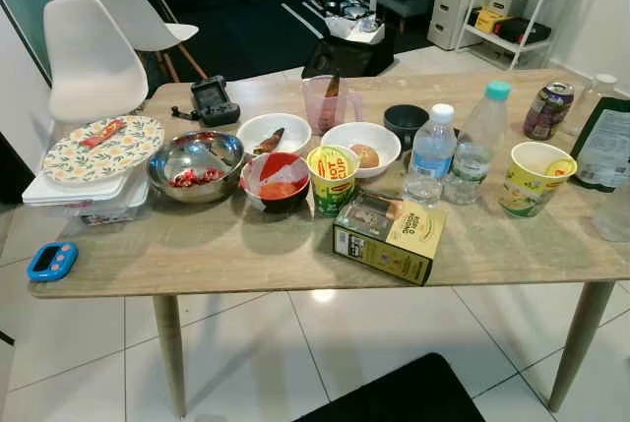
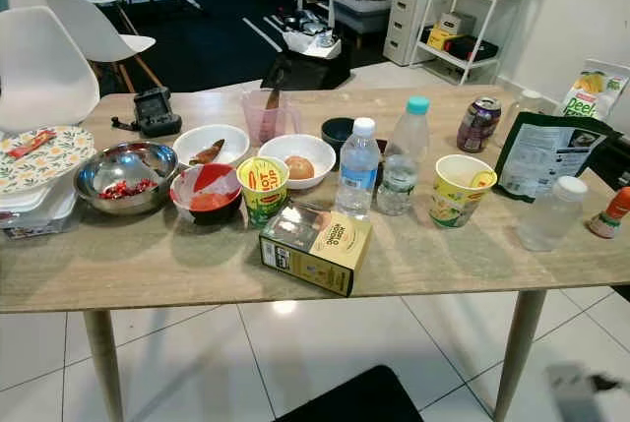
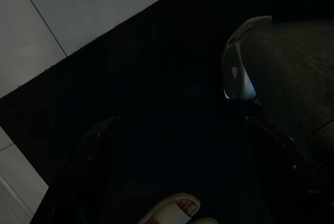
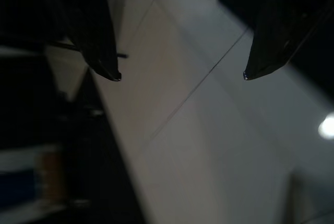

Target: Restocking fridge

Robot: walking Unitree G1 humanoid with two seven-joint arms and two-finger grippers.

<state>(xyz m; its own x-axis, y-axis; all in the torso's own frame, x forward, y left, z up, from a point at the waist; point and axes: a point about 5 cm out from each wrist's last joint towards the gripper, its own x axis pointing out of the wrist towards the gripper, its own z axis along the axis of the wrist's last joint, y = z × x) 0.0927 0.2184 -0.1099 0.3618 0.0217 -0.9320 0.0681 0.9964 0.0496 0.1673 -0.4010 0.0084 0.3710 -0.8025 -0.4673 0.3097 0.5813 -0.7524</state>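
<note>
Many containers crowded the wooden table (image 1: 197,245) around my landmark, the yellow carton (image 1: 388,236), whose printing I couldn't read. Left of it stood a steel bowl (image 1: 196,164) of red bits, then a red bowl (image 1: 275,181) of sauce. Just behind the carton sat a noodle cup (image 1: 333,179) marked "HOT", and a white bowl (image 1: 360,148) holding something round and brown. Right of it stood two water bottles (image 1: 431,155), another cup (image 1: 535,178) and a can (image 1: 547,110). My left gripper (image 3: 182,130) hung wide over a dark mat; my right gripper (image 4: 181,75) gaped above pale floor.
</note>
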